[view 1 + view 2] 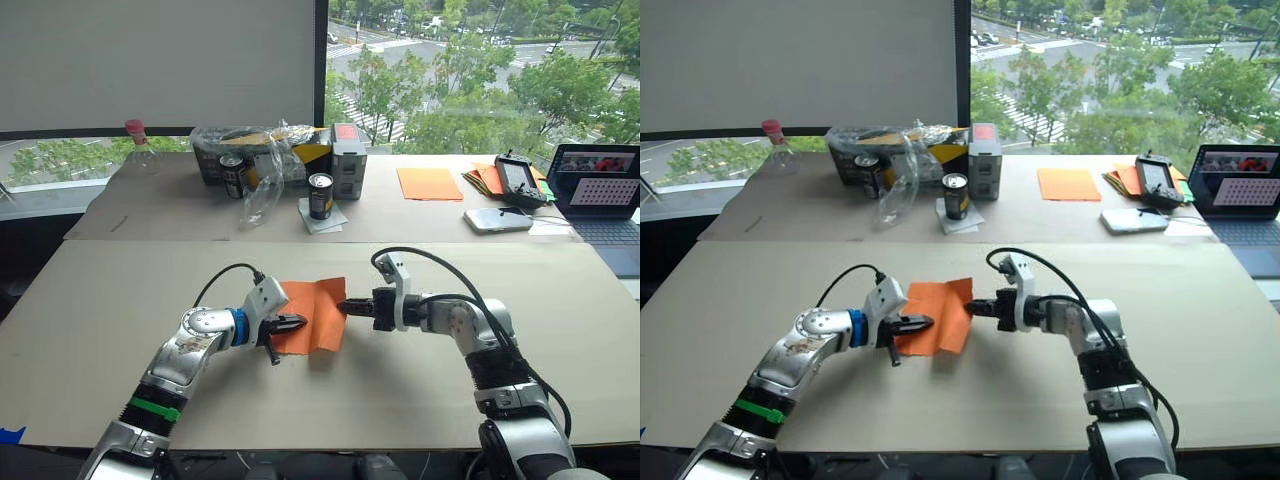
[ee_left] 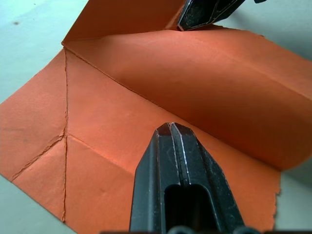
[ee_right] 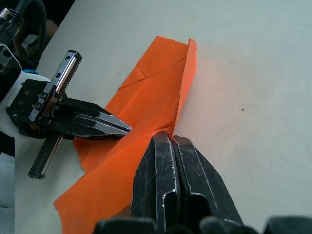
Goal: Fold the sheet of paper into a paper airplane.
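From the head cameras, the sheet of paper (image 1: 314,314) is lying mid-table on the pale tabletop (image 1: 120,300), only partly folded and judged far from a finished airplane. The left gripper (image 1: 292,324) is pressing it flat, fingers clenched and empty, while the right gripper (image 1: 349,306) is pinching its lifted right edge. Behind, cans (image 1: 320,195), a laptop (image 1: 600,190) and a paler orange sheet (image 1: 429,183) are sitting before a window onto trees.

In the left wrist view, creases are crossing the sheet (image 2: 146,97).

In the right wrist view, one flap is standing raised above the table; nose and wing folds are apparently remaining.
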